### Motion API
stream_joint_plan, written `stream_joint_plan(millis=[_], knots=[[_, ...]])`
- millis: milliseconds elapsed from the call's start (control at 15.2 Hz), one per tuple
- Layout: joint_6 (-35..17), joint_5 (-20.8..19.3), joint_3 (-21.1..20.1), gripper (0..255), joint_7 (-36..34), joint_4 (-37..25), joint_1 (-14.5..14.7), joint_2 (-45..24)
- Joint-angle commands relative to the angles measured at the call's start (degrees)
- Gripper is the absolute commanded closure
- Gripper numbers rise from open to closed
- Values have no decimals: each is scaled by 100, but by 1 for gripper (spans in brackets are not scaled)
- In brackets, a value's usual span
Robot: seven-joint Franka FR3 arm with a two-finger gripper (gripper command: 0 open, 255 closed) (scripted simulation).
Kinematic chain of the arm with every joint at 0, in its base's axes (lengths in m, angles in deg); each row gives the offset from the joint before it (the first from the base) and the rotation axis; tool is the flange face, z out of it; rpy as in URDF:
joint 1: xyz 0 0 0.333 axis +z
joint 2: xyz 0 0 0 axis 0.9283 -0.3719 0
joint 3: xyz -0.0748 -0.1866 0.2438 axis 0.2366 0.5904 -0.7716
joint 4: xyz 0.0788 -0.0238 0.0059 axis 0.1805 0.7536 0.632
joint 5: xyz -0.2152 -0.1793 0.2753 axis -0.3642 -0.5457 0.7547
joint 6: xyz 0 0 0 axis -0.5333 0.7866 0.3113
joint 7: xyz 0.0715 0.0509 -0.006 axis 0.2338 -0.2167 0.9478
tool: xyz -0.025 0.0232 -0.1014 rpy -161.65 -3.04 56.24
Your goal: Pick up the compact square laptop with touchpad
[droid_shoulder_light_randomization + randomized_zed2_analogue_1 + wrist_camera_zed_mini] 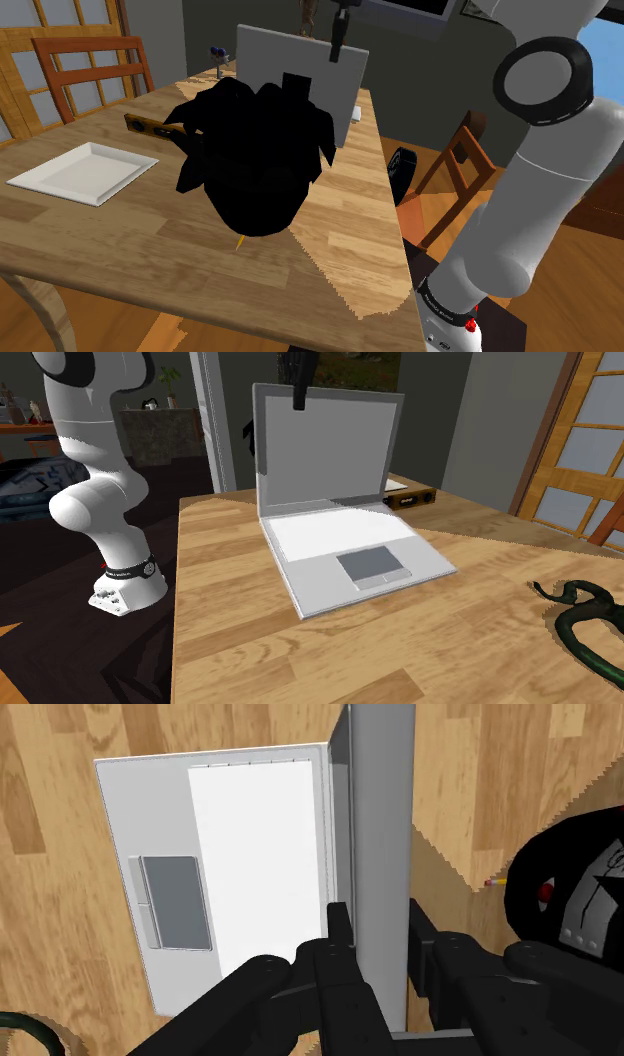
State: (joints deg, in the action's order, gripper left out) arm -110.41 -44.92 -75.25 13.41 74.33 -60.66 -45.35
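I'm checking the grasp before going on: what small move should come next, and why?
Probably a short, slow lift straight up: the fingers seem to clasp the open laptop by its upright lid's top edge, one on each side, while its base lies flat on the wooden table.

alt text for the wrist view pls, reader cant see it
A black gripper clasps the upright lid of an open grey laptop between its two fingers. The laptop's base, with a white keyboard area and a grey touchpad, lies flat on a wooden table; a bulky black object sits behind the lid.
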Motion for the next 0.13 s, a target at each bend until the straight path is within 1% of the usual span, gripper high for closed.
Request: stream_joint_plan(millis=[0,66], knots=[[135,13,6,255,9,-239,-11,-86],[134,13,6,255,9,-236,-11,-85]])
